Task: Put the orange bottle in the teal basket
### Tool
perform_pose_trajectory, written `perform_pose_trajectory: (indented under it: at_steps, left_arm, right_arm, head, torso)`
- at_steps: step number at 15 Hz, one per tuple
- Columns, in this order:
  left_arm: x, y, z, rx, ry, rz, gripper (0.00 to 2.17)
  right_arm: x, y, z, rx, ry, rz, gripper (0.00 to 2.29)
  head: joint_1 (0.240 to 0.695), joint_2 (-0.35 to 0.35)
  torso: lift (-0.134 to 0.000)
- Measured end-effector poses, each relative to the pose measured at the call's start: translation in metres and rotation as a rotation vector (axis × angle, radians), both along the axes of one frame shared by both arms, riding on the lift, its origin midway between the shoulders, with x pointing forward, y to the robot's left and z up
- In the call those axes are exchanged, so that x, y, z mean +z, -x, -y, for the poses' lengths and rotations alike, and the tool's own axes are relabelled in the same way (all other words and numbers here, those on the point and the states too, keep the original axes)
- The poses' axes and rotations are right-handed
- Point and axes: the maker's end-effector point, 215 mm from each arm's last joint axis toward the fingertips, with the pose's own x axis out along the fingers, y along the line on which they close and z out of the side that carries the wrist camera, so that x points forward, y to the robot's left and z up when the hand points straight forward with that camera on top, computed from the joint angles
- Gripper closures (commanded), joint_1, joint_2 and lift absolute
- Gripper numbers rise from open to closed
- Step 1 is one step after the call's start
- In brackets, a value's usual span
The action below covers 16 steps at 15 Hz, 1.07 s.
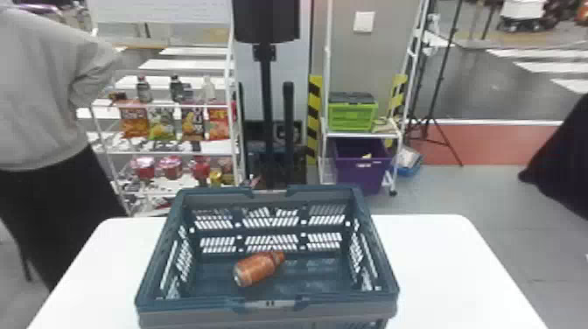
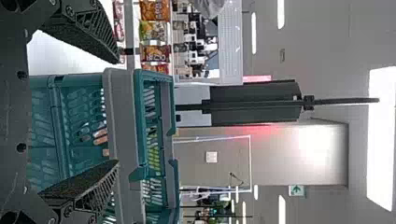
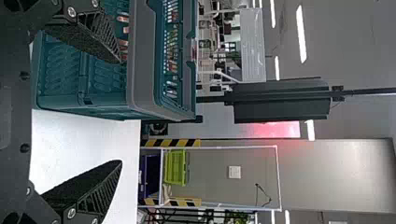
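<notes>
Bottle [image 1: 256, 269], orange, lies on its side on the floor of the teal basket [image 1: 197, 302], which sits open-topped on the white counter [image 1: 442, 267] to receive it; left gripper [image 2: 117, 111] and right gripper [image 3: 121, 112] hold nothing, jaws spread apart, probably because the placing is done

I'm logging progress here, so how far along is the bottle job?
Done, it seems: the orange bottle lies on its side inside the teal basket. In hand: nothing; the left gripper and right gripper are open and empty. Left to do: apparently nothing.
</notes>
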Motion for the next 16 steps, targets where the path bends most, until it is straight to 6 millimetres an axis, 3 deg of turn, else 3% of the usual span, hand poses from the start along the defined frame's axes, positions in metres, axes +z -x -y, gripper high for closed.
perform_pose_trajectory:
  at_steps: [16]
  left_arm:
    - [-0.0016,-0.0038,-0.0029,0.01,0.01,0.004,0.14]
  right_arm:
    - [-0.0009,-0.0016,-0.0016,0.008,-0.004,0.001,0.13]
  head:
    - [0.499,0.0]
  torso:
    - [0.0]
